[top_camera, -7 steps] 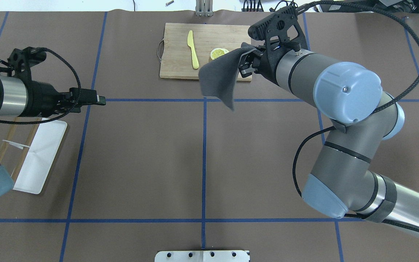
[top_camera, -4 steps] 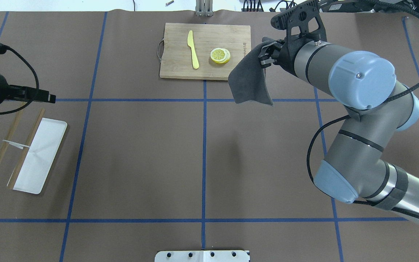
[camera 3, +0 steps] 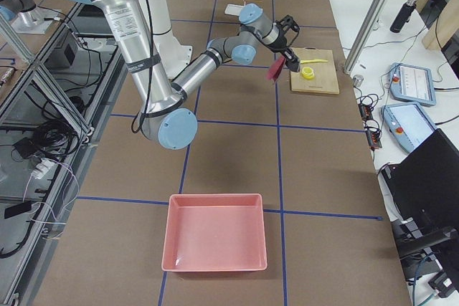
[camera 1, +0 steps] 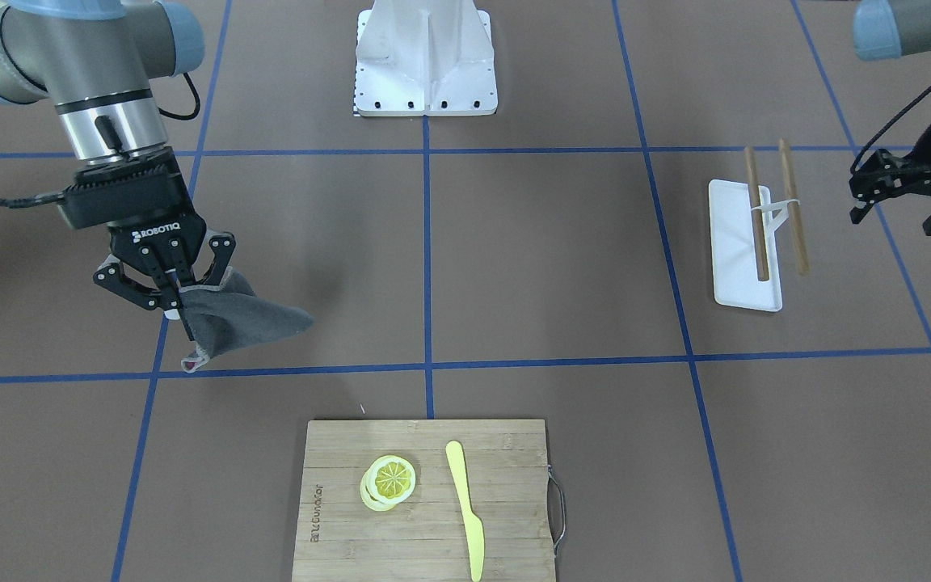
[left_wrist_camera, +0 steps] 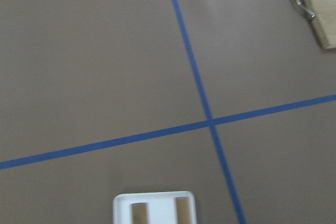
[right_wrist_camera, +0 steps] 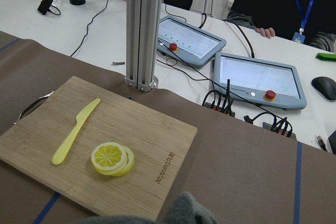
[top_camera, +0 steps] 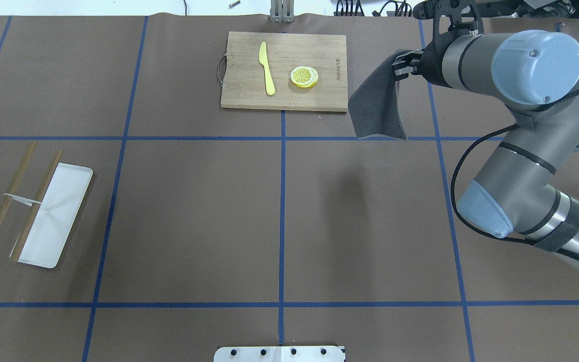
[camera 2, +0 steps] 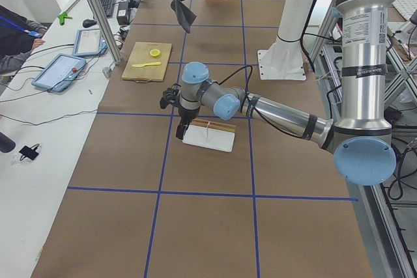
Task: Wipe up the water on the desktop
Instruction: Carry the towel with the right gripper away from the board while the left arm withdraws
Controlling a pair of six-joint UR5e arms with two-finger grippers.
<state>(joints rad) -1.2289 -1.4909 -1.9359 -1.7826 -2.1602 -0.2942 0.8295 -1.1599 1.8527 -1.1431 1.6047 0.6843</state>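
Observation:
The desktop [top_camera: 194, 211] is a brown surface crossed by blue tape lines; I see no clear water on it. My right gripper [top_camera: 401, 65] is shut on a corner of a dark grey cloth [top_camera: 377, 108], which hangs in the air to the right of the cutting board. In the front-facing view this gripper [camera 1: 170, 287] holds the cloth [camera 1: 239, 323] above the tape line. The cloth's edge shows at the bottom of the right wrist view [right_wrist_camera: 184, 211]. My left gripper [camera 1: 902, 198] hovers beside the white tray, empty, its fingers wide open.
A bamboo cutting board [top_camera: 239, 95] at the far middle carries a yellow knife [top_camera: 267, 68] and lemon slices [top_camera: 304, 76]. A white tray [top_camera: 53, 221] with two chopsticks [top_camera: 5, 198] lies at the left. A red bin [camera 3: 215, 241] sits at the right end.
My right arm has carried the cloth to the right, off the cutting board. My left arm has drawn back left, almost out of the overhead view.

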